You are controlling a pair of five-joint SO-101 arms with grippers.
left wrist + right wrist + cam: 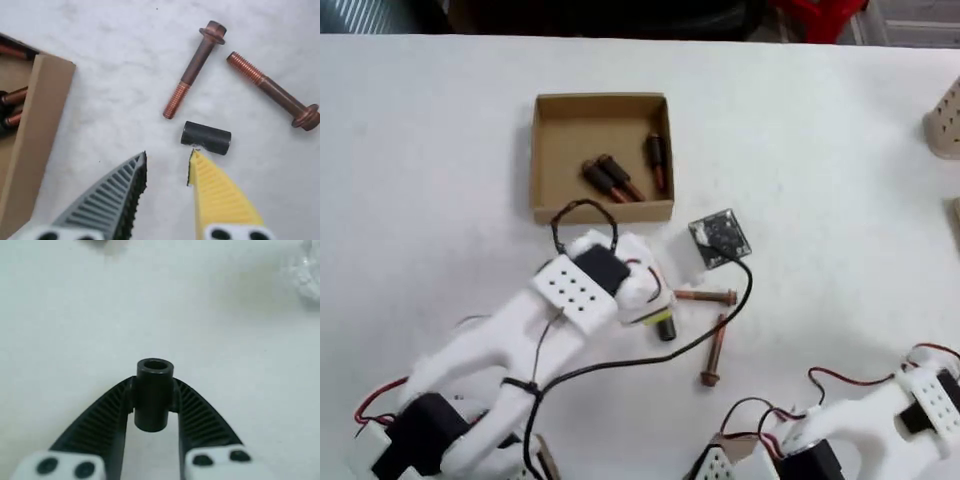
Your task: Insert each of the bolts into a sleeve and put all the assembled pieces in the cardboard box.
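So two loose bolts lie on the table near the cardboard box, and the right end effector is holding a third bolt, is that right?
Not quite. The right wrist view shows the right end effector shut on a black sleeve, not a bolt. The two loose bolts do lie on the table near the cardboard box.

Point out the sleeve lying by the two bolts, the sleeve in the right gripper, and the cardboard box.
loose sleeve (206,138), left wrist view, middle of its side.
gripped sleeve (152,400), right wrist view, its side wall below the open end.
cardboard box (575,135), high view, bare floor inside.
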